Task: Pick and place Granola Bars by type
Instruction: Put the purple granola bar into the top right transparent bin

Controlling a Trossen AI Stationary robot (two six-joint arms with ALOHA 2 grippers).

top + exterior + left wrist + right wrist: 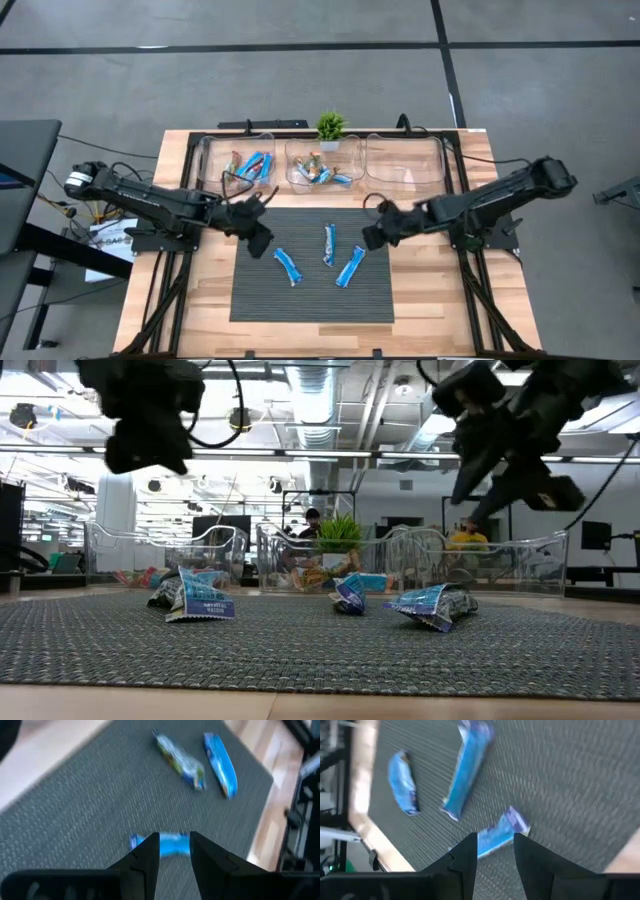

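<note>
The pale wooden bench [190, 290] carries a dark ribbed mat [260, 300] at its centre, likely there for grip. Three clear plastic bins [405, 160] line the far edge to keep types apart; the left and middle ones already hold wrapped bars. Three shiny blue foil granola bars [287, 266] lie on the mat, unsorted. The left pincer [258, 238] hovers mostly closed over the mat's far left corner, and the right pincer [372, 236] hangs likewise mostly closed near its far right corner.

Overhead, table-level and 2 close wrist views share the mat [311, 265].
</note>
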